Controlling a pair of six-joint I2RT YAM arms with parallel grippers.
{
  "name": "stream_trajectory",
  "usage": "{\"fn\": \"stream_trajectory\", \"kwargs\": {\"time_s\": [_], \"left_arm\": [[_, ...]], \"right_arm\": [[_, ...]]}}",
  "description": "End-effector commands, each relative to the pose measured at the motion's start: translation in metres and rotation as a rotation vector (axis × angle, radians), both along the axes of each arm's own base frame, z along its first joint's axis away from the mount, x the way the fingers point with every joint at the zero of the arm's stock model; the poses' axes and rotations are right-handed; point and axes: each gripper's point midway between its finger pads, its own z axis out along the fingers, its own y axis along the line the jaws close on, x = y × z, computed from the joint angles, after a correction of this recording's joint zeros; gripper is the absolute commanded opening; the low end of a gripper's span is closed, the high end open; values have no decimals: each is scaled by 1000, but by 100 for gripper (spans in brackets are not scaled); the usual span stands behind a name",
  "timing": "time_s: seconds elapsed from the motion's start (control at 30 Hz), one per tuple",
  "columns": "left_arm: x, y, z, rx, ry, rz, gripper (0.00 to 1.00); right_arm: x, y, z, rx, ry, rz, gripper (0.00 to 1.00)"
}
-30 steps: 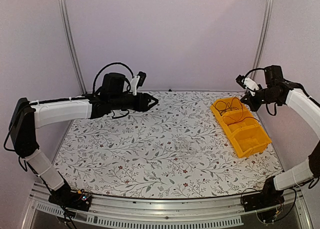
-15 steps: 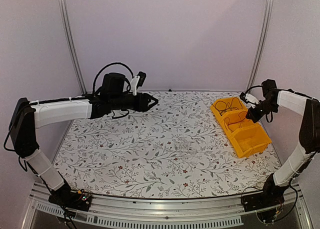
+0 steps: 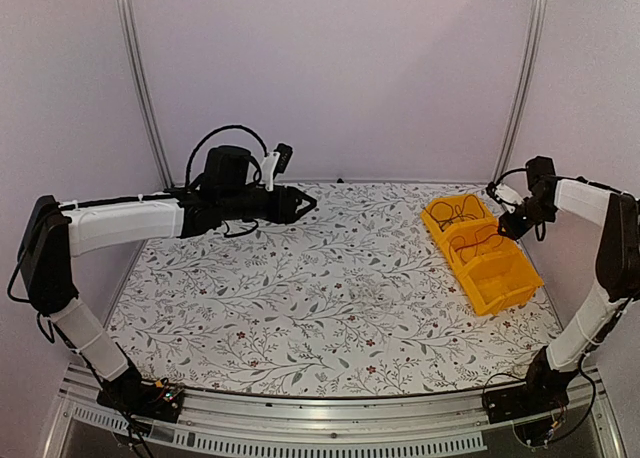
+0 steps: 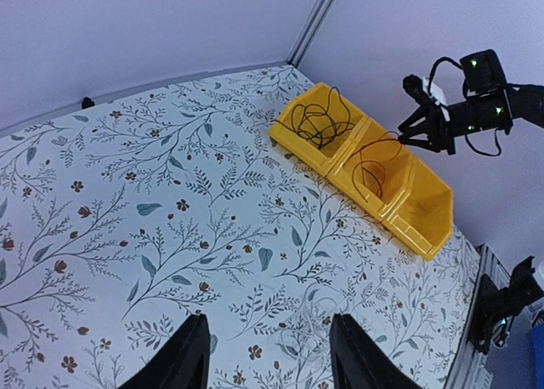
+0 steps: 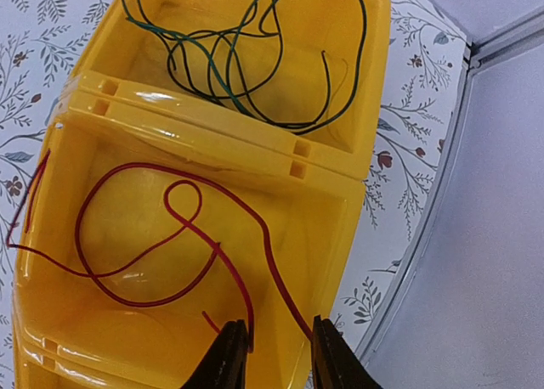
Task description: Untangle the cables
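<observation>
The yellow bin (image 3: 505,278) is sitting at the far right of the flowered table (image 3: 300,298), turned at an angle, with its three compartments lying in a row. The cables are lying inside it. The dark cables (image 5: 229,66), black with some green showing from the right wrist view, are coiling in a loose tangle in the farthest compartment. One stretch of them is arching up past the far wall. The red cable (image 5: 183,183) is lying by itself in the middle compartment, curling into a wide arc with a small loop inside it. One strand is running up along the compartment's side wall. Two of its stretches are leading toward the right gripper (image 5: 276,325), which is hovering just above the edge of the middle compartment. Its fingers are standing a little apart, with the yellow plastic showing between them. The red strands are passing close by the fingertips, but I cannot tell whether they are touching them. The left gripper (image 4: 268,355) is hanging in the air over the far left part of the table, well apart from the bin. Its fingers are about half open with nothing between them.
</observation>
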Motion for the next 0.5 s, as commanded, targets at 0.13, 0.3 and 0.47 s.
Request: {"fn": "stream_trajectory", "kwargs": {"time_s": [0.13,0.3,0.47], "left_arm": [[-2,3,8,-6,-26,-6,49],[-1,3,6,-4,-23,-5,49],[0,3,4,0,-21,-2,49]], "right_arm": [[8,4,27,45,-45,-13,41],[0,24,37,139,-47,36,43],[-23,77,23,278,38,188,43]]}}
